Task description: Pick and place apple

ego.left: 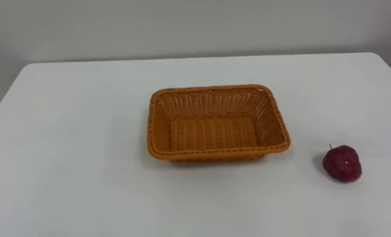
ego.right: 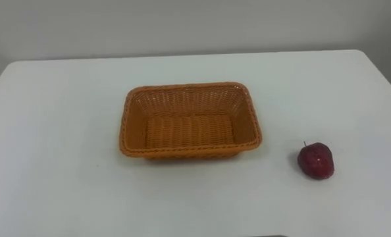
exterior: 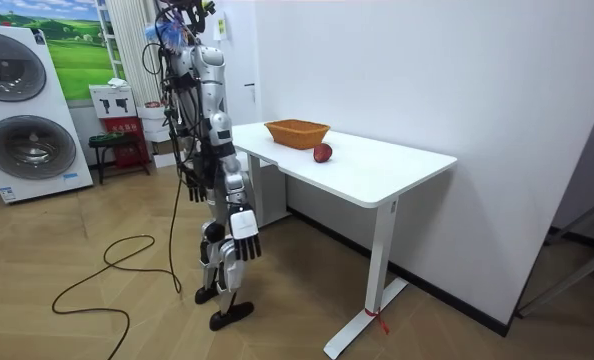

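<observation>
The robot stands upright at the long side of the white desk [ego.left: 64, 164], on the room view's left, with both arms hanging down. Its right hand [exterior: 244, 228], on the side nearer the room camera, hangs beside the thigh with the fingers slack and slightly spread, holding nothing. Its left hand [exterior: 193, 186] hangs on the far side of the body, and it is open.

One apple [ego.left: 342, 163], dark red, rests on the desk towards the robot's near right. It is roughly round with no clear long axis. Its short stem [ego.left: 330, 147] sticks out at the upper left, pointing away from the robot and a little towards the basket.

Farther in, near the middle of the desk, sits one rectangular orange wicker basket [ego.left: 218, 153]. Its long axis runs left to right across the desk. The apple lies outside it, near its right front corner but apart from it.

Beyond the desk's far edge is a plain pale wall [ego.left: 182, 26].
</observation>
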You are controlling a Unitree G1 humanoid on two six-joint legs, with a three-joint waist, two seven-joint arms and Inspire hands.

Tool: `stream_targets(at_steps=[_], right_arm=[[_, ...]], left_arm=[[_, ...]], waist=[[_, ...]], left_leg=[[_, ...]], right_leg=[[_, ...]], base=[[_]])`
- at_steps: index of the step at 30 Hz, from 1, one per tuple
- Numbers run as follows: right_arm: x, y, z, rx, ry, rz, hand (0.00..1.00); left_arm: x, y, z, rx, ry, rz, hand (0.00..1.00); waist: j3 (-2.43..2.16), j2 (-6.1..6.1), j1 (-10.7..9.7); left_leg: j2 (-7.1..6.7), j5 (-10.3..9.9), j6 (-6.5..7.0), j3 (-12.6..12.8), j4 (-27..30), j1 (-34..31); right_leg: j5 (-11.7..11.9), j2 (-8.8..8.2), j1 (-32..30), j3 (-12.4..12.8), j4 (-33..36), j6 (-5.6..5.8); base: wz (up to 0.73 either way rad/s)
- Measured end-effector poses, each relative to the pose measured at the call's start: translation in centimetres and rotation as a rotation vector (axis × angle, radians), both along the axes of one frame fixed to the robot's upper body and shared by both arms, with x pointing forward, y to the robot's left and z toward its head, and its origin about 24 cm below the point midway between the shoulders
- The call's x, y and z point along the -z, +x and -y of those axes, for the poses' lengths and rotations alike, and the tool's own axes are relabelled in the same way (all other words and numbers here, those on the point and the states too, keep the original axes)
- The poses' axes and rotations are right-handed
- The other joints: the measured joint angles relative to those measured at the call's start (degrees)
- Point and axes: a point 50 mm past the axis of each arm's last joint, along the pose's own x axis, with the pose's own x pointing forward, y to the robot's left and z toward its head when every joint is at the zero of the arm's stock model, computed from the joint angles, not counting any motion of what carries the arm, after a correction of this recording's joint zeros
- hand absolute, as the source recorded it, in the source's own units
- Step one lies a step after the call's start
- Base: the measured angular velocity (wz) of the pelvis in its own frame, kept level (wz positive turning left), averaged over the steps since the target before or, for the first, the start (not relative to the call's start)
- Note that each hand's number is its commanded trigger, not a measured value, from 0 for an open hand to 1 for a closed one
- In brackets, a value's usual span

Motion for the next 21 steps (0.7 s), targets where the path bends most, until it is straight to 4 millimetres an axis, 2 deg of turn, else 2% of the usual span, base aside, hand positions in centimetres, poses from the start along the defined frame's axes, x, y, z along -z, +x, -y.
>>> stream_targets(at_steps=[1,5,7,11,12,13,18,21], right_arm=[[-0.1,-0.1,0.2,0.136,-0.015,0.032,0.0],[-0.3,0.3,0.8,0.447,-0.064,0.113,0.0],[-0.7,0.7,2.0,0.75,-0.113,0.206,0.0],[-1.5,1.5,4.0,1.092,-0.204,0.335,0.0],[-1.6,1.6,4.3,1.129,-0.216,0.346,0.0],[-1.8,1.8,4.7,1.189,-0.237,0.365,0.0],[-2.6,2.6,6.1,1.349,-0.311,0.411,0.0],[-3.7,3.5,7.4,1.401,-0.367,0.455,0.0]], left_arm=[[0.0,-0.1,-0.2,-0.018,0.005,0.001,0.0],[-0.2,-0.5,-0.6,-0.061,0.032,0.007,0.0],[-0.4,-1.4,-1.2,-0.161,0.056,0.019,0.0],[-0.7,-2.0,-2.3,-0.219,0.115,0.042,0.0],[-0.8,-2.0,-2.5,-0.217,0.121,0.047,0.0],[-1.0,-1.9,-2.9,-0.211,0.135,0.061,0.0],[-1.5,-1.2,-4.4,-0.195,0.18,0.114,0.0],[-1.6,-1.1,-4.6,-0.207,0.187,0.127,0.0]], waist=[[0.02,0.02,0.0],[0.03,0.11,-0.8],[0.0,0.06,-2.0],[-0.07,-0.63,-3.9],[-0.19,-1.01,-4.3],[-0.1,-1.14,-4.7],[-0.38,-2.39,-4.7],[-0.33,-2.48,-4.6]], left_leg=[[0.0,0.0,0.0,0.0,-0.2,0.2],[-0.04,0.0,0.0,0.0,-0.2,0.5],[-0.04,0.0,0.01,0.1,-0.3,0.7],[-0.1,0.0,0.01,0.1,-0.3,0.5],[-0.12,0.0,0.01,0.1,-0.3,0.5],[-0.12,0.0,0.01,0.1,-0.2,0.4],[-0.09,0.0,0.01,0.1,0.0,-0.6],[-0.11,0.0,0.07,0.1,0.5,-1.5]], right_leg=[[0.0,0.01,0.2,0.0,-0.1,0.0],[0.0,0.0,0.8,0.0,-0.8,0.0],[0.0,-0.02,1.0,-0.1,-0.8,0.01],[-0.1,-0.04,1.0,-0.3,-0.9,0.05],[-0.2,-0.06,1.0,-0.3,-0.8,0.06],[-0.2,-0.06,1.0,-0.2,-0.8,0.05],[-0.2,-0.04,0.2,-0.1,-0.3,0.04],[-0.2,-0.07,-1.0,0.0,0.6,0.06]], base=[[0.0],[0.01],[0.0],[0.02],[0.0],[0.0],[0.0],[-0.02]])
